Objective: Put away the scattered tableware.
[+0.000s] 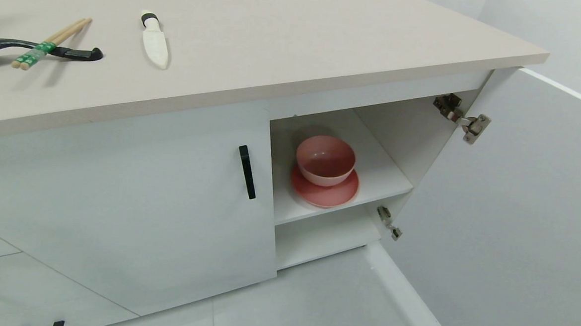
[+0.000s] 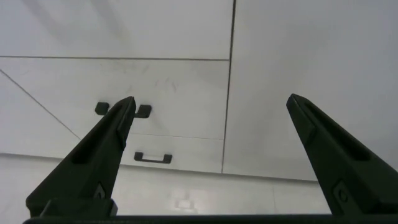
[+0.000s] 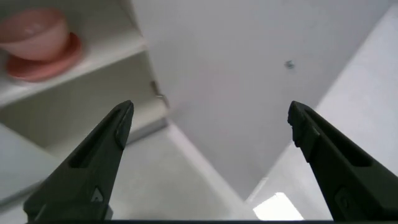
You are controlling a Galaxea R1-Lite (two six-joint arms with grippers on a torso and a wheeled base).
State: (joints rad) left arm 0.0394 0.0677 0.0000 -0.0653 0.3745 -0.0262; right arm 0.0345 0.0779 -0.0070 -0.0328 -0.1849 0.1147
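Worktop (image 1: 277, 43): 2 chopsticks (image 1: 48, 45), banded as one pair, lie across 1 black utensil (image 1: 80, 53); 1 white knife (image 1: 155, 40) is beside them. Open cabinet, upper shelf (image 1: 384, 173): 1 pink bowl (image 1: 325, 160) on 1 pink plate (image 1: 325, 190). Left claw (image 2: 210, 99) and right claw (image 3: 211, 106) are both released, holding nothing.

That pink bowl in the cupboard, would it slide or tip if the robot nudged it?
The pink bowl looks like thin plastic, so it is probably light and not very fragile. It sits on a smooth pink plate, so a nudge would likely slide it. Its wide, low shape suggests skidding rather than tipping.
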